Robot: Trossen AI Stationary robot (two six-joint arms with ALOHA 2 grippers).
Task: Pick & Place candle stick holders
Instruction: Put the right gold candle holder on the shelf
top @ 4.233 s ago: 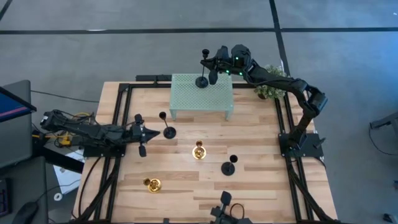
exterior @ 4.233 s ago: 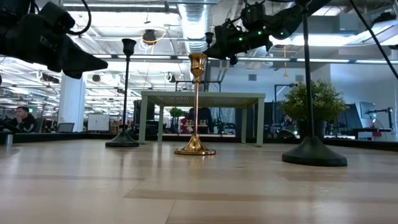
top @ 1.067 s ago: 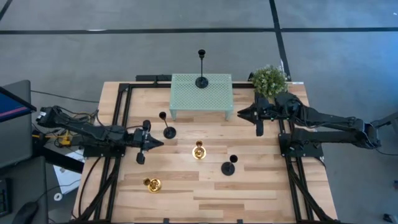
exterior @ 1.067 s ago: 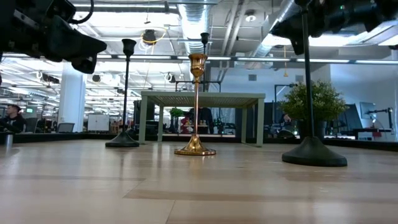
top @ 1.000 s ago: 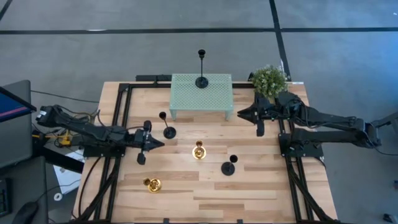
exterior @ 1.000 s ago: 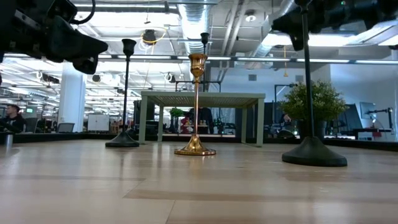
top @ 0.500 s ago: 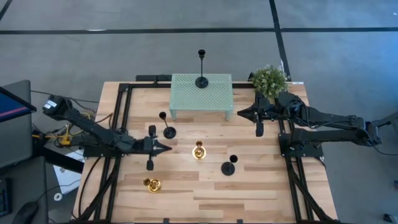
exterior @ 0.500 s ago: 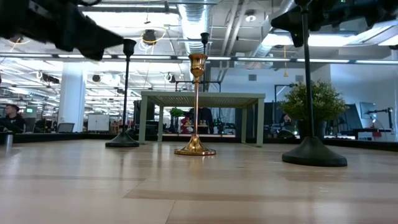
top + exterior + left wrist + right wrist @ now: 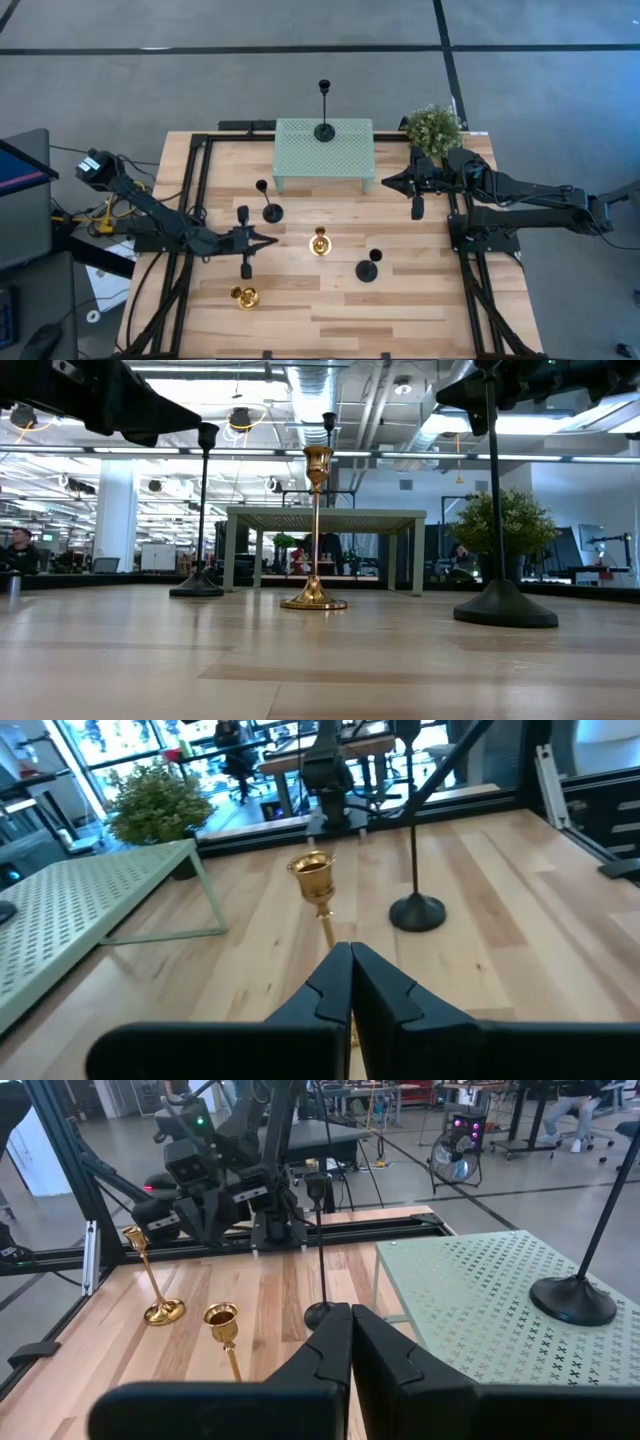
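Here both the left tool point(image 9: 262, 240) and right tool point(image 9: 390, 181) are pressed together, holding nothing.

Black and gold on pale wood

Three black candle stick holders point(image 9: 324, 125) point(image 9: 270, 209) point(image 9: 368, 268) and two shiny gold ones point(image 9: 320, 243) point(image 9: 245, 295); a pale green perforated stand point(image 9: 345, 155); a light, wood-grained counter point(image 9: 400, 300); a green bushy plant point(image 9: 432, 128).
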